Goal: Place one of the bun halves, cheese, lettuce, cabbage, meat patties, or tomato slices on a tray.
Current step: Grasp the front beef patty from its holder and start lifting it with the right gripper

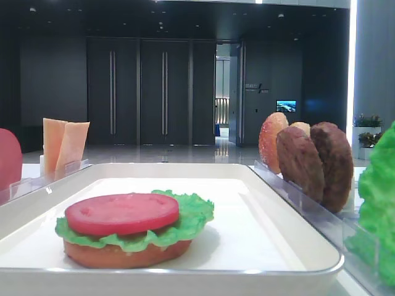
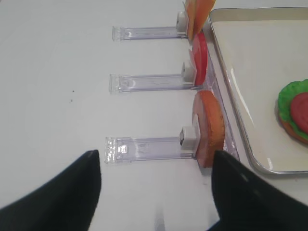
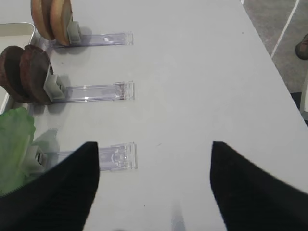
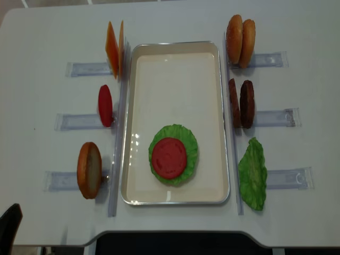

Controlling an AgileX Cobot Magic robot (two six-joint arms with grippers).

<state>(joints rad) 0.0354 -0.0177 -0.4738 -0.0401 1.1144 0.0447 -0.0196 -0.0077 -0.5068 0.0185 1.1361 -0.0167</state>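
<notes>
On the white tray lies a stack: a bun half, lettuce and a tomato slice on top. Left of the tray stand cheese, a tomato slice and a bun half in racks. To its right stand two bun halves, two meat patties and lettuce. Cabbage is out of view. My left gripper hangs open over bare table beside the near bun half. My right gripper is open and empty beside the lettuce rack.
Clear plastic racks stretch outward from both long sides of the tray across the white table. The table's front edge lies close behind both grippers. Floor shows past the table's right edge in the right wrist view.
</notes>
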